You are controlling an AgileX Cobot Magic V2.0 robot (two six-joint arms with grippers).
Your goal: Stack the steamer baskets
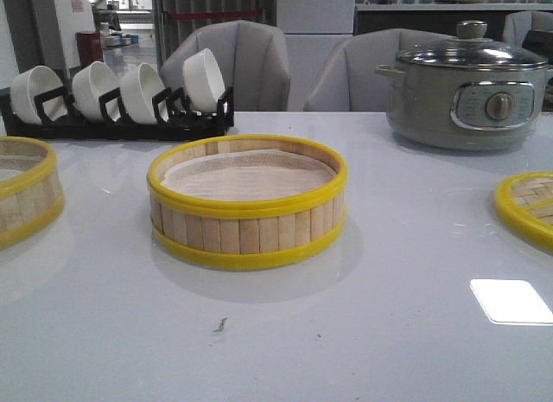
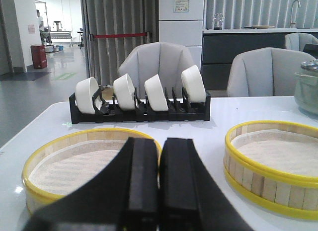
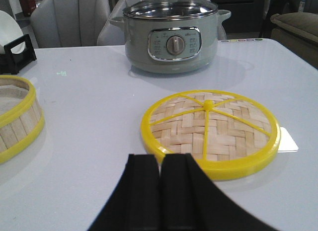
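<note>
Both pincers are clenched with nothing in them: the left pincer (image 2: 159, 191) is held short of the left basket (image 2: 89, 164), and the right pincer (image 3: 161, 196) sits near the woven lid (image 3: 211, 131). The middle basket (image 1: 247, 201) stands alone on the worktop (image 1: 363, 333), well apart from the other two pieces. So nothing's stacked yet by the look of it; basket and lid both still need to go on.

Two steamer baskets (image 1: 247, 203) (image 1: 26, 190), one lid (image 3: 209, 131), four bowls (image 1: 203, 78), one pot (image 1: 467, 95)
</note>
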